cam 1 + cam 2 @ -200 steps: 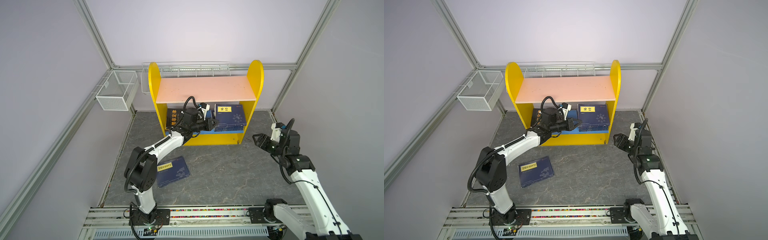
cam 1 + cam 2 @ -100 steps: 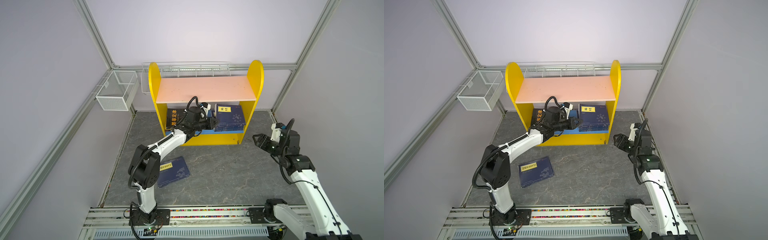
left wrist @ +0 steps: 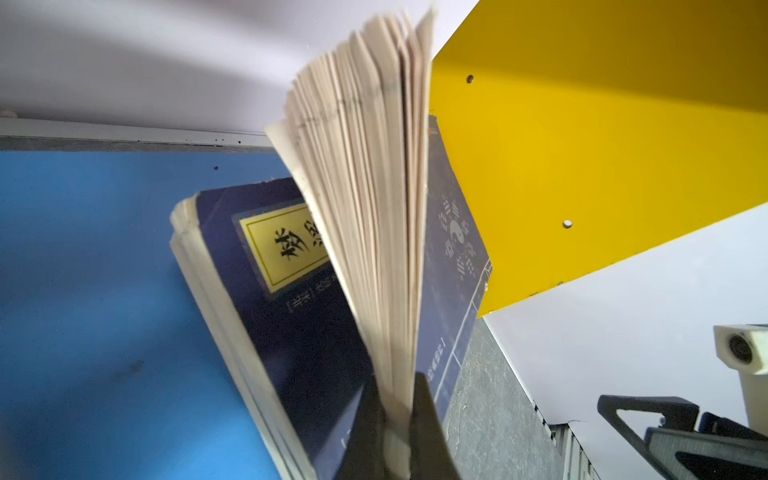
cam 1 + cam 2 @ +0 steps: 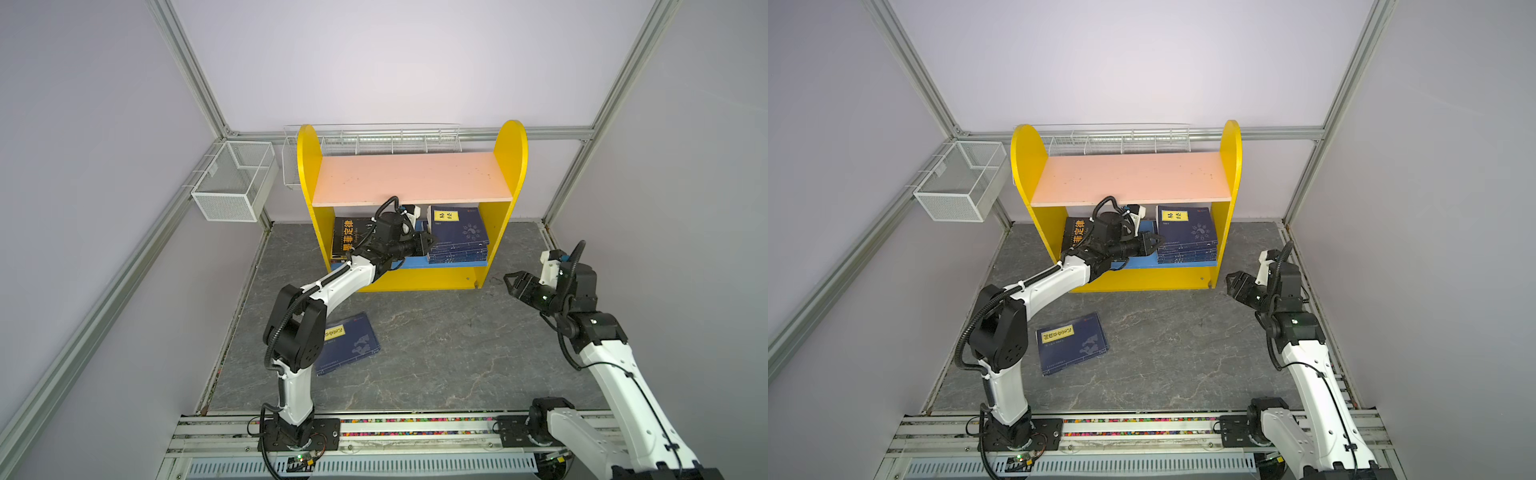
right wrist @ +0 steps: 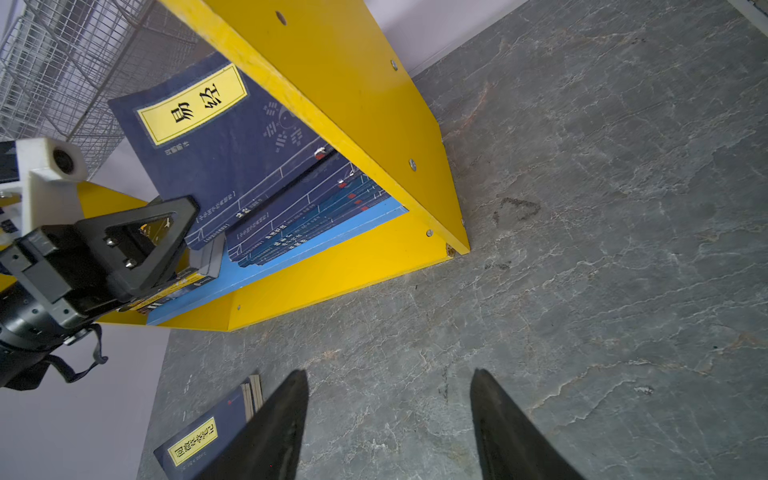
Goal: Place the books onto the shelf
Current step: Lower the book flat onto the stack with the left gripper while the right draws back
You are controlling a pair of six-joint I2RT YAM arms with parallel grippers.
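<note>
Pale walls and grey floor dominate both top views. The shelf (image 4: 510,166) stands at the back of the grey floor (image 4: 436,353), and the left pincer (image 4: 429,244) reaches into its lower compartment, under the pink board (image 4: 411,178) and over the blue board (image 4: 409,262). Its jaws are clenched, with the tips at the near corner of the stack of navy books (image 4: 457,235) that lies straight ahead of them. Behind its wrist, at the other end of the compartment, sits a black book (image 4: 347,237). One navy book (image 4: 353,343) lies flat on the floor, well back from this pincer, beside the arm's lower joint. The right pincer (image 4: 513,283) hangs outside the shelf, released, with its jaws apart and nothing between them. It points toward the shelf's near outer corner.

From the left wrist, the left pincer is pinched tight on a sheaf of cream pages (image 3: 365,166) that fans out away from the tips. Just past the sheaf lies a navy cover with a yellow label (image 3: 299,316), resting on the blue board. The sheaf does not belong to that cover.

From the right wrist, the right pincer's two fingers (image 5: 270,424) are spread over bare floor. Ahead of them is the shelf's open side, where the top navy book (image 5: 216,137) tilts above the stack, with the left pincer at its lower corner. The floor book lies just beside one finger.
</note>
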